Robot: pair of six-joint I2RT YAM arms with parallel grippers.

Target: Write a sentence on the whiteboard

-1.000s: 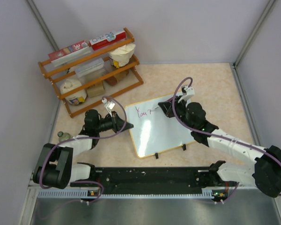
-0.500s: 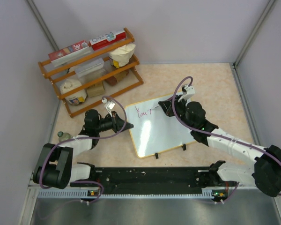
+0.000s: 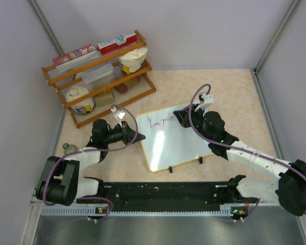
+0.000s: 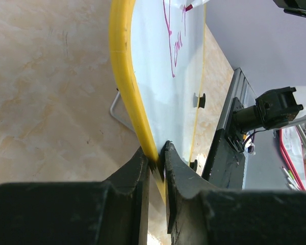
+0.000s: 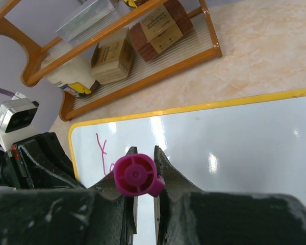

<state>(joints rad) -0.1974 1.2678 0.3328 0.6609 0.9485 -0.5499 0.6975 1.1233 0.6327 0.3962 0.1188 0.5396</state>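
The beige marbled table [image 3: 234, 92] carries everything. At its far left stands one orange wooden rack [image 3: 117, 107]. It holds two long red-and-white boxes [image 3: 117, 42] on top, two white bags [image 3: 132, 58], one clear lidded tub [image 3: 98, 74] and two brown packs [image 5: 112, 61].

One whiteboard [image 3: 176, 140] lies mid-table between my two arms, slanted, with its yellow rim all round. My left wrist view shows one bent wire leg [image 4: 117, 107] under it.

My left pincer [image 3: 141, 137] comes in from the left. Its jaws stand narrow and are clamped on the yellow rim of the board's left edge, one finger on each face.

My right pincer [image 3: 174, 118] reaches over the board's far edge. It is closed on one magenta marker [image 5: 136, 176], whose round butt end faces my wrist camera between the two fingers. The marker points down at the white surface. I cannot tell whether the tip touches.

Two small black clips [image 3: 171, 169] sit on the board's near edge, well apart from each other.

One short run of magenta writing [image 3: 155, 122] sits in the far left corner of the board, just beside the marker. It reads roughly "You" and one further stroke.
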